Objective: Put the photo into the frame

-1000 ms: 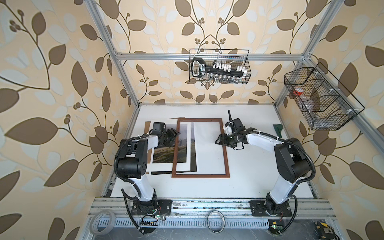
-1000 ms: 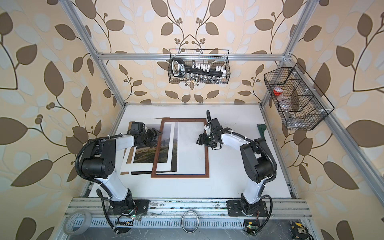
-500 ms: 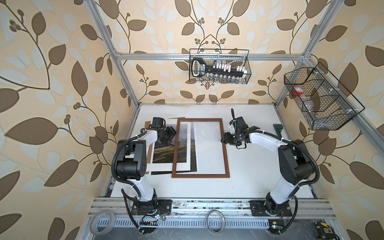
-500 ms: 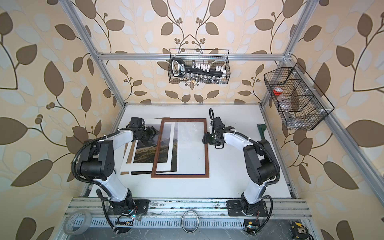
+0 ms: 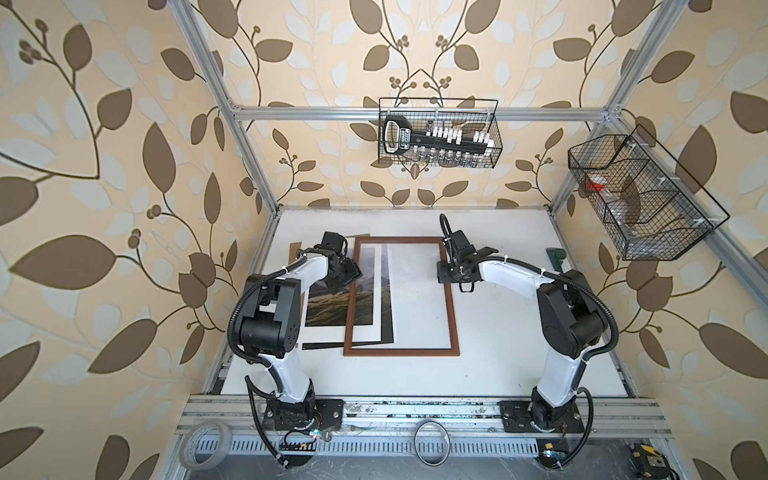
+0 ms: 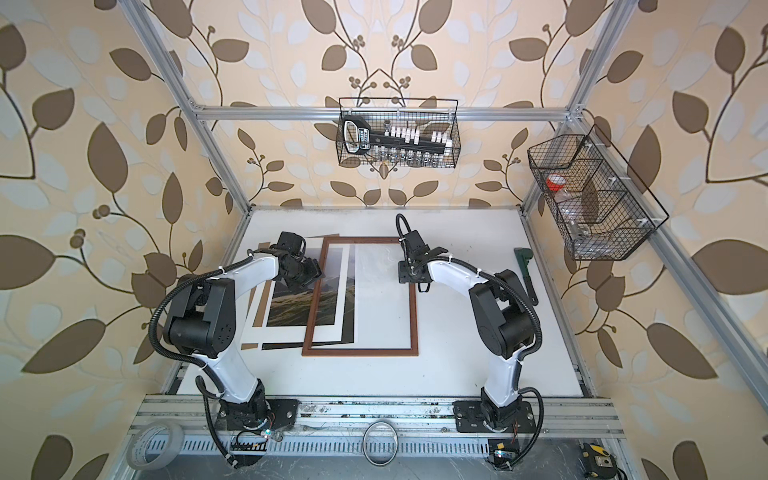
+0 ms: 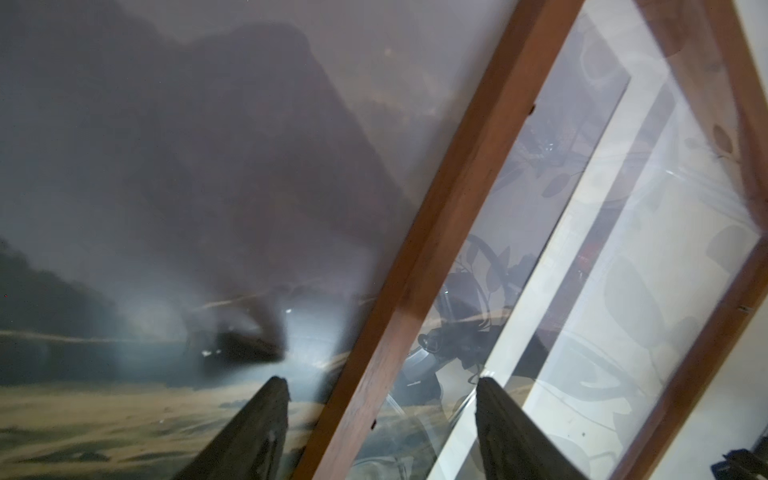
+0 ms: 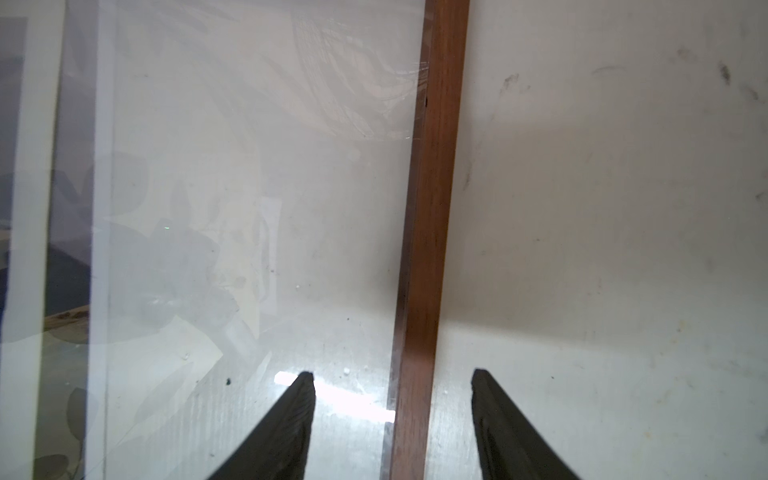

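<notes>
Left gripper (image 7: 381, 379) spread, straddling frame (image 5: 401, 351) left rail. Photo (image 5: 328, 309) partly under frame (left of centre in both top views). Right gripper (image 8: 392, 372) spread, straddling right rail.

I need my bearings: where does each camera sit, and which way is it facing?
Top views: above the base rail, looking down on the table; both arms show, left hand and right hand over the frame.
Left wrist: on the left arm, facing down at the photo and one frame bar; two open fingers show.
Right wrist: on the right arm, facing down at the opposite bar; two fingers show.
Shared: every view shows the frame.
</notes>
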Robot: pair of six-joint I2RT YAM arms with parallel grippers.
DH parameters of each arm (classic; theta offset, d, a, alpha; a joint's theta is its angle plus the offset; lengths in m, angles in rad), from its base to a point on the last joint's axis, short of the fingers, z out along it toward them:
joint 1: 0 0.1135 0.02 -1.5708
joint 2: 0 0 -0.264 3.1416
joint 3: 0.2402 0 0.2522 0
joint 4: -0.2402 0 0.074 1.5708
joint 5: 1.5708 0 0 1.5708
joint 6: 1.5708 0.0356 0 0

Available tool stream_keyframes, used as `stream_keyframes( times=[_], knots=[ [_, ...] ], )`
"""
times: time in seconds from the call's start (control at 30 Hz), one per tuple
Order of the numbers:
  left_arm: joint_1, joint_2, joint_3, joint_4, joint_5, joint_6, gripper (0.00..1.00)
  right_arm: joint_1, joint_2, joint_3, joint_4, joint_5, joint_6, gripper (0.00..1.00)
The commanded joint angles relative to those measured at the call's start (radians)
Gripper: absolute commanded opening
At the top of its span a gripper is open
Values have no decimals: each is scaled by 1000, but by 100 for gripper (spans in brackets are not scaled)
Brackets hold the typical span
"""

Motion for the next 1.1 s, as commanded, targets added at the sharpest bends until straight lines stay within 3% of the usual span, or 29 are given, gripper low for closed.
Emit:
stream_keyframes(
  times=[0.0,0.2,0.33,0.43,0.53,0.83,1.07],
  knots=[
    [5,8,51,-63,-69,29,72,-7,26,36,-25,60,-16,61],
    [-34,21,193,-132,-207,82,75,-21,45,121,2,52,-10,62],
    [-46,69,313,-40,-76,57,71,1,106,246,47,7,22,58],
    [-64,139,381,37,76,24,66,1,125,269,90,-20,51,51],
    [-79,212,411,122,143,-3,60,-7,123,256,99,-10,58,49],
    [-115,364,543,196,164,4,53,-62,41,84,158,-50,66,47],
    [-138,430,580,210,135,1,53,-81,40,42,177,-76,69,47]
  ],
)
